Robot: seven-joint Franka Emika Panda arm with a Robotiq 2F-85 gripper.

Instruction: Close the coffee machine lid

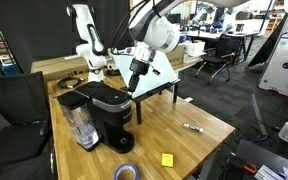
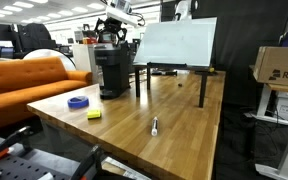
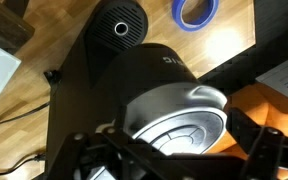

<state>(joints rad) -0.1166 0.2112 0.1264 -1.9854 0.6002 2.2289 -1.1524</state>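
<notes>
The black coffee machine (image 1: 104, 108) stands on the wooden table, with its clear water tank (image 1: 81, 126) on the side; it also shows in an exterior view (image 2: 112, 68). Its lid (image 1: 111, 94) lies low on top of the machine. In the wrist view the lid (image 3: 179, 115) is a grey rounded panel with a front lip, and the round drip base (image 3: 117, 25) lies beyond it. My gripper (image 3: 174, 160) is open, with its fingers spread to either side just above the lid. It hangs over the lid's edge in both exterior views (image 1: 134, 76) (image 2: 115, 36). I cannot tell whether it touches the lid.
A white slanted board on black legs (image 1: 162, 68) (image 2: 179, 42) stands close behind the machine. A blue tape roll (image 1: 127, 172) (image 3: 196, 10), a yellow note (image 1: 167, 159) and a marker (image 1: 194, 127) lie on the table. An orange couch (image 2: 29, 80) is beside it.
</notes>
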